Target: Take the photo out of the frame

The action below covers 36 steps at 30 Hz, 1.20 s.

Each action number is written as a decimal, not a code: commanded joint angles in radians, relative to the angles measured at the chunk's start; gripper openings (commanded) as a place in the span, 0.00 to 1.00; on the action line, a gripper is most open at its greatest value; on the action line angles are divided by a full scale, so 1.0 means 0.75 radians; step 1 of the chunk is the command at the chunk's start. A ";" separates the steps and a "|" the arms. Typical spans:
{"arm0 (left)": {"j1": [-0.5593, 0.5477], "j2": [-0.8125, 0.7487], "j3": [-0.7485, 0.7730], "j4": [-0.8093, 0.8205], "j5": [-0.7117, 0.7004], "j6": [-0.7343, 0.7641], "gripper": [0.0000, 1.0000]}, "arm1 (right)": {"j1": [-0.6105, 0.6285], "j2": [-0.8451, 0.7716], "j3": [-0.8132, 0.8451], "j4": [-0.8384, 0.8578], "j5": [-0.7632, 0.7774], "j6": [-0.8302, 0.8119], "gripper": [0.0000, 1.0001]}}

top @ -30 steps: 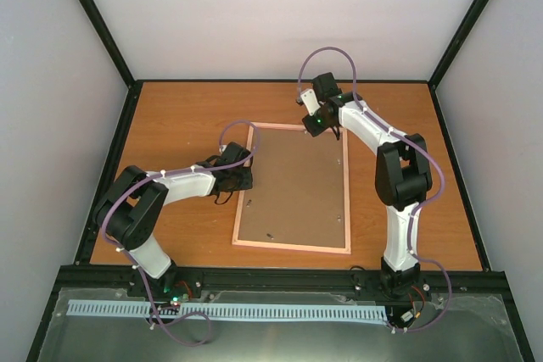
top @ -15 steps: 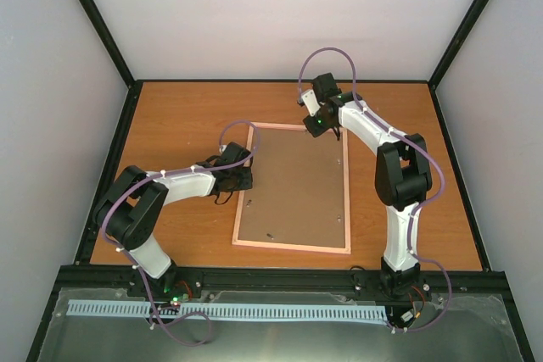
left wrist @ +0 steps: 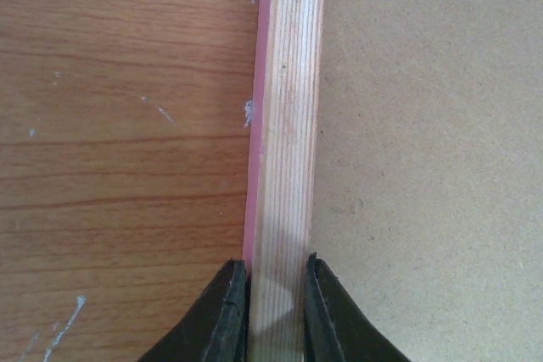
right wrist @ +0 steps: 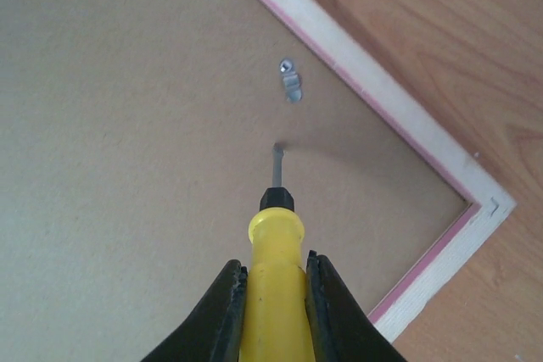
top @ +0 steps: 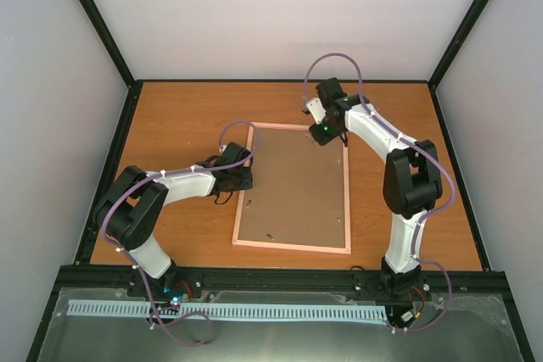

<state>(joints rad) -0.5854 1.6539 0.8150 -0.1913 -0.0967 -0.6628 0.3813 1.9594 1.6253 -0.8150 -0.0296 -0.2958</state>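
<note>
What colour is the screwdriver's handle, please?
The screwdriver handle is yellow; clearest in the right wrist view.

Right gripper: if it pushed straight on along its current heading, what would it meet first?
The right gripper holds a screwdriver; its tip would meet the brown backing board of the frame first, short of the small metal clip. It may already touch.
</note>
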 commanded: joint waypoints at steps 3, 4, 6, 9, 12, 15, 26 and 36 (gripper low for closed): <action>0.005 0.051 -0.019 -0.009 -0.001 -0.055 0.01 | -0.002 -0.143 -0.050 -0.057 0.005 -0.001 0.03; 0.005 0.052 -0.015 -0.010 -0.003 -0.054 0.01 | -0.005 -0.179 -0.062 -0.057 0.012 0.001 0.03; 0.005 0.045 -0.009 -0.016 -0.009 -0.053 0.01 | -0.007 -0.272 -0.102 -0.053 -0.003 0.011 0.03; 0.005 0.020 -0.002 -0.022 -0.014 -0.036 0.01 | -0.007 -0.441 -0.207 -0.026 -0.078 0.023 0.03; 0.006 -0.034 0.003 -0.009 -0.006 0.002 0.08 | -0.009 -0.598 -0.315 -0.009 -0.174 -0.005 0.03; 0.005 -0.099 0.027 -0.007 0.028 0.097 0.28 | -0.013 -0.729 -0.445 0.009 -0.368 -0.073 0.03; 0.007 -0.432 0.280 -0.164 0.080 0.433 0.56 | -0.016 -1.044 -0.892 0.210 -0.845 -0.162 0.03; -0.213 -0.683 0.167 -0.105 0.526 0.838 0.41 | -0.015 -0.921 -0.903 0.049 -1.193 -0.366 0.04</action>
<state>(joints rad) -0.6395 1.1744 0.9646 -0.2668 0.1734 -0.1902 0.3752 1.2381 0.9421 -0.7395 -0.7902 -0.4931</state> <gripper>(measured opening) 0.373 0.151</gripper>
